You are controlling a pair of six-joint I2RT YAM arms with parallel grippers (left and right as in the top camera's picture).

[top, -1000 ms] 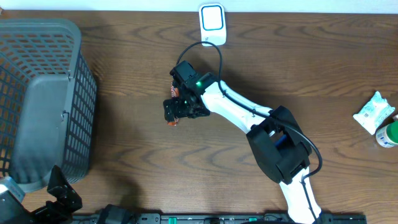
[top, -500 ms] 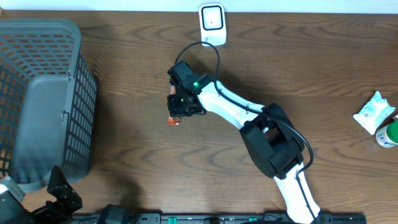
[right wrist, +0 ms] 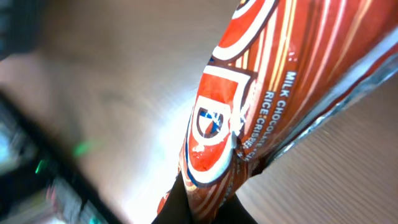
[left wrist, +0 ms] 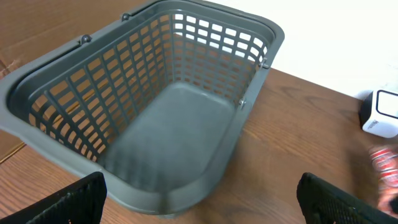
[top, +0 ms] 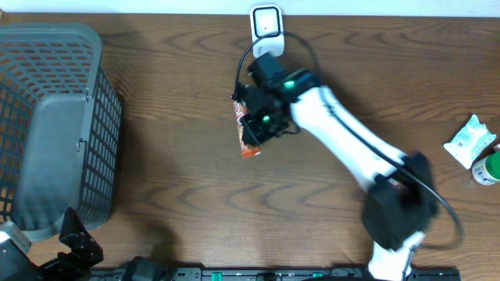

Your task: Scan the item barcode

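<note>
Right gripper (top: 264, 121): jaws clamped on one end of the chocolate bar (top: 248, 136), which sits close to the barcode scanner (top: 266, 22), at 7 o'clock from it. Wrapper: glossy red, white oval logo, white lettering beginning "MILK", crimped seam. Left gripper (left wrist: 202, 202): jaws wide apart, facing the grey basket (left wrist: 180, 137)

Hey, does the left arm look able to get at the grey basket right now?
Probably yes: the grey basket sits directly ahead of the open left gripper, with nothing between them.
</note>
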